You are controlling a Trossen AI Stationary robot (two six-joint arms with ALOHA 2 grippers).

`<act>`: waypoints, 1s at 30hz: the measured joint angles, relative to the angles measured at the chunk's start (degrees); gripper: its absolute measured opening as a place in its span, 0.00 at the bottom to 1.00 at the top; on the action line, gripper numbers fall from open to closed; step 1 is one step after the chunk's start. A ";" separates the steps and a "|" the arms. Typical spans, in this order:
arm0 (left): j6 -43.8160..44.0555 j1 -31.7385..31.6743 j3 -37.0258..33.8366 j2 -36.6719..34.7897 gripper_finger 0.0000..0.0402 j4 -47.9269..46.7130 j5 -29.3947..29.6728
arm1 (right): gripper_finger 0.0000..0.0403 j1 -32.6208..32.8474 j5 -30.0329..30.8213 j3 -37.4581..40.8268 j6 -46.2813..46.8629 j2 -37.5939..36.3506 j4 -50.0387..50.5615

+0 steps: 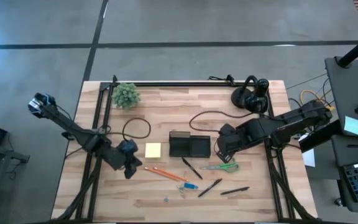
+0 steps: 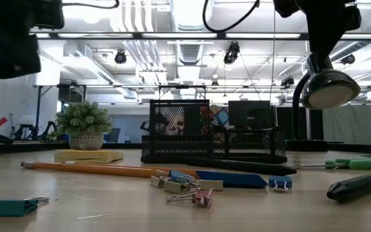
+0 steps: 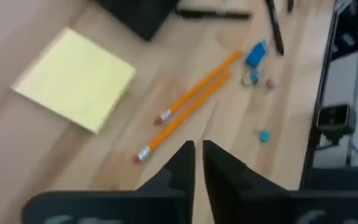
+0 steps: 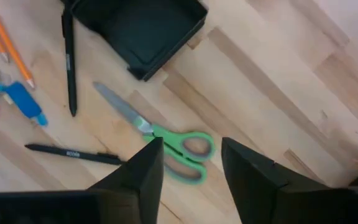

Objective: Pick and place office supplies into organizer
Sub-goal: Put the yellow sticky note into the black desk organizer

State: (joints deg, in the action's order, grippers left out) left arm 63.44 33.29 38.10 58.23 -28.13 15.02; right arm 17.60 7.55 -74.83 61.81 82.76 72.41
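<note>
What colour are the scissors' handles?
Green, clearest in the right wrist view: the scissors lie on the table beside the organizer.

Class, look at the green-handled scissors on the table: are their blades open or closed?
Closed. In the right wrist view the scissors lie flat on the wood with both blades together as one strip, just ahead of the open right claw.

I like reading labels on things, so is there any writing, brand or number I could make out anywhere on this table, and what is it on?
No text here can be read.
Black pen: a small pale imprint on its barrel, too blurred to read.
Sticky-note pad, pencils, scissors and organizer: no writing visible.
</note>
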 joint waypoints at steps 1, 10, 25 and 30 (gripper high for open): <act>0.79 0.61 -0.02 0.45 0.09 0.16 -0.21 | 0.44 0.16 -0.01 0.00 -0.32 0.42 -0.81; -6.08 1.19 -0.68 8.29 0.19 0.16 8.79 | 0.63 0.17 7.65 -0.75 -7.21 4.13 -3.80; -14.86 -17.34 -1.87 6.85 0.19 0.10 -1.52 | 0.64 -4.50 4.89 -4.72 -15.31 1.40 -15.63; -17.50 -28.15 -1.88 6.29 0.19 0.55 -12.99 | 0.63 -7.95 1.03 -4.72 -17.87 1.91 -19.65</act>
State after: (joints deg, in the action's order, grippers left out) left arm 45.95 5.14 36.23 64.52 -27.58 2.02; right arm 9.66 8.58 -79.55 43.94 84.68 52.76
